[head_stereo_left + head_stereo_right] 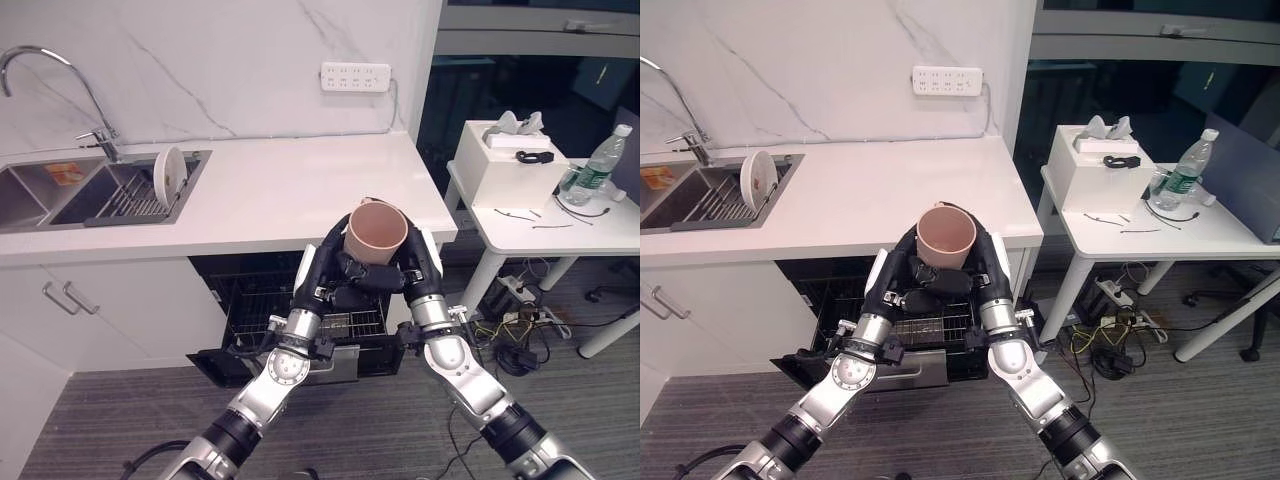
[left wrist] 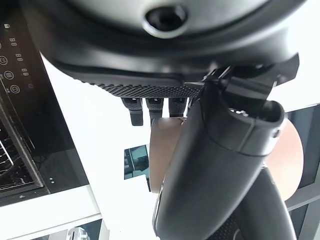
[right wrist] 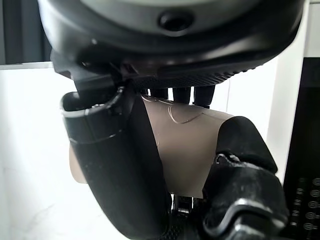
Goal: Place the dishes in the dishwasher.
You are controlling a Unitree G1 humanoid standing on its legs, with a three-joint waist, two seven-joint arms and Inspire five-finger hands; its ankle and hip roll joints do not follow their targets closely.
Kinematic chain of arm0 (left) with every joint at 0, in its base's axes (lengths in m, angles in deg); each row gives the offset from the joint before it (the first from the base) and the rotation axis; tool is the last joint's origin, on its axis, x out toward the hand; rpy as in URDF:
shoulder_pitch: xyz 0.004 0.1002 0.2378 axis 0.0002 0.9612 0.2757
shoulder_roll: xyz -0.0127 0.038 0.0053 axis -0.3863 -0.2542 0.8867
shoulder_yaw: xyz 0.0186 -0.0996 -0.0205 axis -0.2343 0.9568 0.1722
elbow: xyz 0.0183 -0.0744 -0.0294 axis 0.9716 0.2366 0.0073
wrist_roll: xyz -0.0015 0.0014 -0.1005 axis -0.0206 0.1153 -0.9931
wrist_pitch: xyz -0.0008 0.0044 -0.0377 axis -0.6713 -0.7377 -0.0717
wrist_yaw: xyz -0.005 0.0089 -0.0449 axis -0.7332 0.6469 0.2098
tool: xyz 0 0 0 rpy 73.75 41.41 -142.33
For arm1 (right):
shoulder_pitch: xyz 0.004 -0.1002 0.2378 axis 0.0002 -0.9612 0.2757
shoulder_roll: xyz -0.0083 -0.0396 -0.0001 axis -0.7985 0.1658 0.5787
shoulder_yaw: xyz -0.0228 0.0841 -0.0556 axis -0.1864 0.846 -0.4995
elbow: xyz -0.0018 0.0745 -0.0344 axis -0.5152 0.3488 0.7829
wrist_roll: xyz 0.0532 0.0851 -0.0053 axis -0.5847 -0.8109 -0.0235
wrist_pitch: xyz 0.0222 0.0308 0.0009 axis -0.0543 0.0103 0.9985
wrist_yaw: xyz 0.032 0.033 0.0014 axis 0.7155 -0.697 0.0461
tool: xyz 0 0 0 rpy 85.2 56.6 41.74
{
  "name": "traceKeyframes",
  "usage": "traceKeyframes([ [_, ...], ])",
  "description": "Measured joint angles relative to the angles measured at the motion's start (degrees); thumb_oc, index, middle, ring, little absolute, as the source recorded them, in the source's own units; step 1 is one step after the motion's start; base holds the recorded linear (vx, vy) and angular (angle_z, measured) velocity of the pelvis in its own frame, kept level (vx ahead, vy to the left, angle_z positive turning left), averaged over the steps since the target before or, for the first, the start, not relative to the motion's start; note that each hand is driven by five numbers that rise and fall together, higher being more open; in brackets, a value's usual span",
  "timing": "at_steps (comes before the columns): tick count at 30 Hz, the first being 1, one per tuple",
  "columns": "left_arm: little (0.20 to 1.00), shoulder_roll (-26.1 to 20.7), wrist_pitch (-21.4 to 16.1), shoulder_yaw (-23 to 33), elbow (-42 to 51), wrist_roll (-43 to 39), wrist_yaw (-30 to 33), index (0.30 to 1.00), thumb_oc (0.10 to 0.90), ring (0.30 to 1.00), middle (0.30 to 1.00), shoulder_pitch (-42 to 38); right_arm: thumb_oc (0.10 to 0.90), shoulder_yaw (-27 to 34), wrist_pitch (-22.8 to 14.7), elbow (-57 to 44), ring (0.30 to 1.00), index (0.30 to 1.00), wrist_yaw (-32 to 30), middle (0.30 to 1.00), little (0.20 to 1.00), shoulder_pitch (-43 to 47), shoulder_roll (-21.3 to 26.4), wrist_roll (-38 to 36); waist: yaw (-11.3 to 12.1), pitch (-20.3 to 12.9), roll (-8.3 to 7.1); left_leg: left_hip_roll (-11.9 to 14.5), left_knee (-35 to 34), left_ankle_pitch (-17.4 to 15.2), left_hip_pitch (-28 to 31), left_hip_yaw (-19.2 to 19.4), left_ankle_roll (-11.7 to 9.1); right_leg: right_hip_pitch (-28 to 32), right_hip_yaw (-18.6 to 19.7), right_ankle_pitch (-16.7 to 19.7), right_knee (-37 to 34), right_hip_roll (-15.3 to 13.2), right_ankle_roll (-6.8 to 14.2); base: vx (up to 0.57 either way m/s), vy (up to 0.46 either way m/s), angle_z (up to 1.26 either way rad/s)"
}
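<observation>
A tan cup [image 1: 377,232] is held upright in the air between the left hand [image 1: 322,265] and the right hand [image 1: 415,268], both curled round its sides, just above the open dishwasher [image 1: 300,320], presumably so that 2 grips steady it for lowering into the rack.

**No readable text**

No word, number or brand can be made out. Beside the left hand [image 2: 210,165], the dishwasher's black control panel [image 2: 12,60] bears small white symbols, too small to read. The water bottle [image 1: 597,165] carries a label, also illegible.
</observation>
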Motion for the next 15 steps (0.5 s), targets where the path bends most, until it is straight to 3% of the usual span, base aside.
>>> traceKeyframes([
  [4, 0.9, -1.1, -1.1, 0.9, 1.0, 1.1, -2.7, 0.9, 0.8, 0.9, 0.9, 1.9, 0.4, 0.0, -2.5, 0.0, 0.3, 0.3, -0.1, 0.3, 0.3, -1.9, 1.1, 1.1, 0.3, 0.4, 0.11, -0.3, 0.0, -0.2, -0.7, -1.0, 0.1, 0.4, -0.8, -0.1, -0.2, -0.2, -0.1, 0.0, 0.037, 0.14],
  [15, 0.9, -1.7, -2.6, 2.4, 2.2, 1.1, -4.2, 0.9, 0.8, 0.9, 0.9, 3.7, 0.4, 0.0, -4.0, 0.0, 0.3, 0.3, -0.1, 0.3, 0.3, -2.4, 0.2, 2.2, 2.1, 0.7, -0.05, -1.4, 0.1, -0.5, -0.8, -2.5, 0.0, 1.9, -2.2, 0.2, -0.5, -0.9, -1.5, 0.01, 0.025, 0.11],
])
